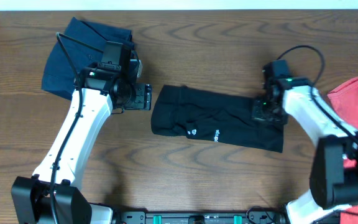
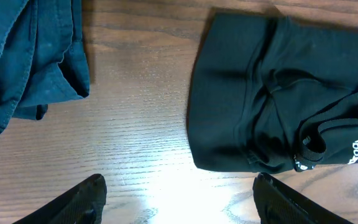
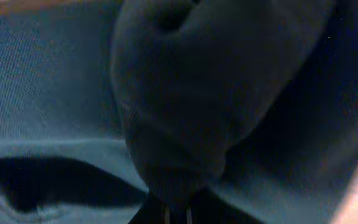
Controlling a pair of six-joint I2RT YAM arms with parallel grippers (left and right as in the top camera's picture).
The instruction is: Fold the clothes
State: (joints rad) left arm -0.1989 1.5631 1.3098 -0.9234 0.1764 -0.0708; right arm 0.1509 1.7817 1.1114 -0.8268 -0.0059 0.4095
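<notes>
The black T-shirt (image 1: 210, 118) lies bunched into a long band across the middle of the table, small white print marks on its front edge. My left gripper (image 1: 145, 98) hangs open just off the shirt's left end, with only bare wood between its fingers (image 2: 86, 199). In the left wrist view that left end of the black shirt (image 2: 260, 93) sits ahead and to the right of the left gripper (image 2: 179, 185). My right gripper (image 1: 267, 112) is shut on the shirt's right end. In the right wrist view a pinched fold of black cloth (image 3: 179, 106) rises from the right gripper (image 3: 178, 216).
A navy-blue garment (image 1: 82, 53) lies crumpled at the back left, behind the left arm, and its edge (image 2: 23, 56) fills the left wrist view's upper left. A coral-red T-shirt (image 1: 356, 99) lies at the right edge, beside the right arm.
</notes>
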